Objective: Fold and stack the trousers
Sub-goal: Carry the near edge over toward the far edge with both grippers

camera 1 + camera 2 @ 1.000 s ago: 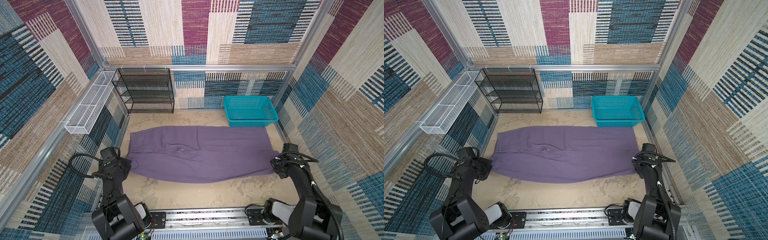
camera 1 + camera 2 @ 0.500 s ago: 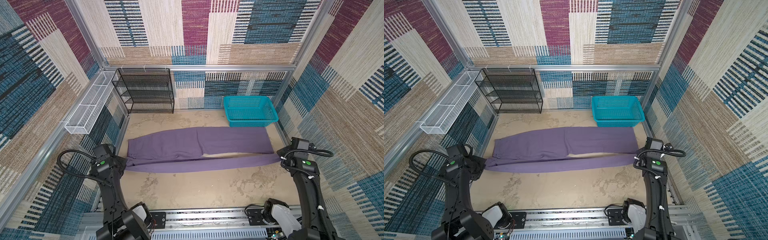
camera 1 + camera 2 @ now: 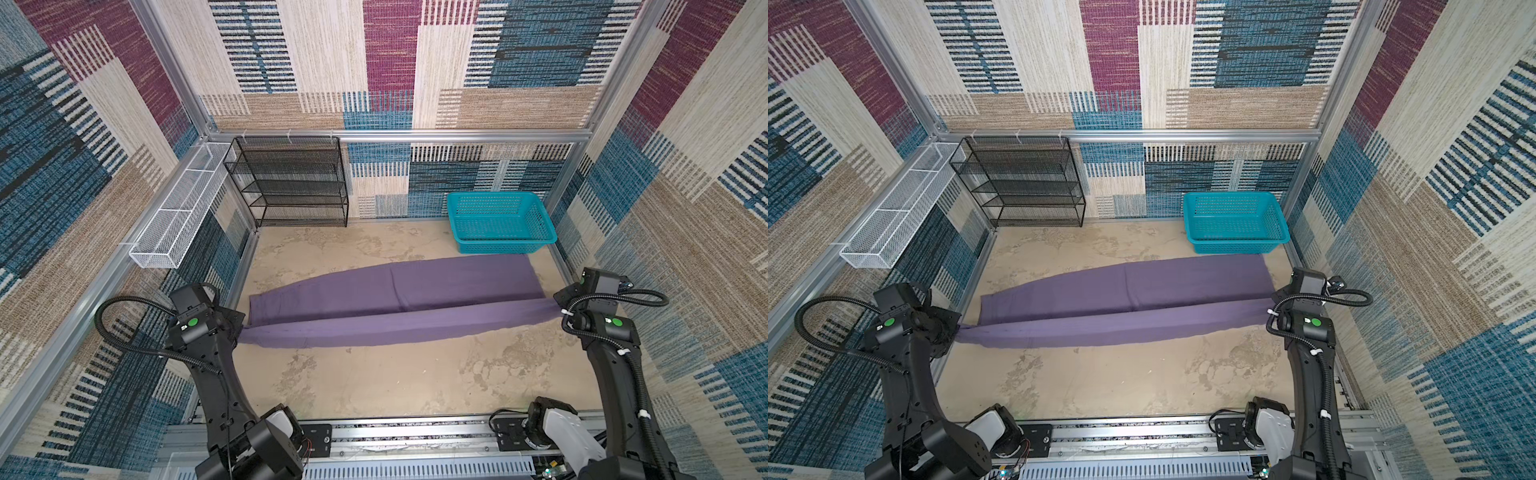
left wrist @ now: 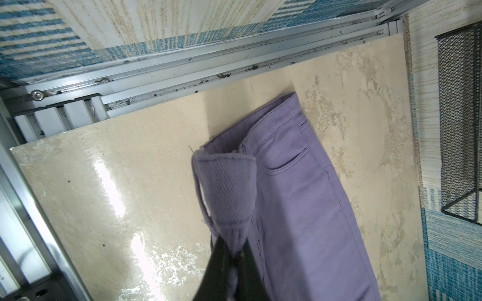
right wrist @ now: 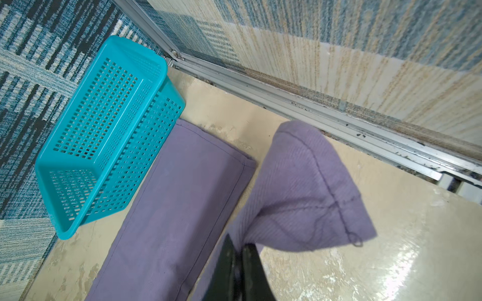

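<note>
Grippers first: left gripper (image 4: 232,251) has its black jaws pinched tight on a bunched waistband corner of the muted-purple thin cloth trousers (image 4: 300,198), at the left edge of the tabletop. The right gripper (image 5: 241,246) is likewise clamped narrow, holding a hem corner at the right edge.

In both top views the near part of the trousers (image 3: 395,328) is stretched as a long band between the two grippers. The far part lies flat across the middle of the glossy beige marbled tabletop (image 3: 374,382).

A teal perforated plastic basket (image 3: 498,246) sits in the far right corner, just beside the far leg's hem. A black wire-mesh shelf rack (image 3: 291,183) stands in the far left corner. A white wire-mesh trough (image 3: 174,212) is fixed to the left wall. The walls are woven patchwork panels (image 3: 519,50) in blue, beige and maroon, framed by aluminium rails (image 3: 415,135).
</note>
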You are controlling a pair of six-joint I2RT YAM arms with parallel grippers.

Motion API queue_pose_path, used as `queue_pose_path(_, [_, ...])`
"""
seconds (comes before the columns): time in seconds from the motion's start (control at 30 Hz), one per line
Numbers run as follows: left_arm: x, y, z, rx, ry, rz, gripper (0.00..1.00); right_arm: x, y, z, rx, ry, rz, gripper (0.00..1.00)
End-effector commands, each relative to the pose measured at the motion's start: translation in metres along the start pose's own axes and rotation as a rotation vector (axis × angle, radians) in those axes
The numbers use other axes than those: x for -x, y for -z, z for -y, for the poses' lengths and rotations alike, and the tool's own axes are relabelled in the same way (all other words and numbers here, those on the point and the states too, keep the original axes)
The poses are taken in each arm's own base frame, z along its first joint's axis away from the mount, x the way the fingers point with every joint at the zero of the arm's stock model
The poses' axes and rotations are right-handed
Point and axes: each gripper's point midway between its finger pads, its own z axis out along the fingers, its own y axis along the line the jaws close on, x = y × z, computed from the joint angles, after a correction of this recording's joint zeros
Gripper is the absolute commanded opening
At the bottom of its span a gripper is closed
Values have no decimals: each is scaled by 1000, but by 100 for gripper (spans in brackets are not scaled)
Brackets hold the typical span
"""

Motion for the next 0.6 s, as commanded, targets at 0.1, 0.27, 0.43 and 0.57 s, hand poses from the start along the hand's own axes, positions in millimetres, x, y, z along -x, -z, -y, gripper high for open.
queue_pose_path(0.1, [55,7,25,-22,2,170,0,20,-19,-25,75,-25,72,7])
queue_pose_path(0.27, [67,1,33,-18,24,177,0,13,-35,-36,117,-35,42,6])
queue_pose_path(0.43, [77,-7,43,-34,41,174,0,16,-42,-46,130,-18,53,6])
queue_pose_path(0.57, [82,-13,51,-50,52,159,0,24,-47,-58,143,-3,72,6])
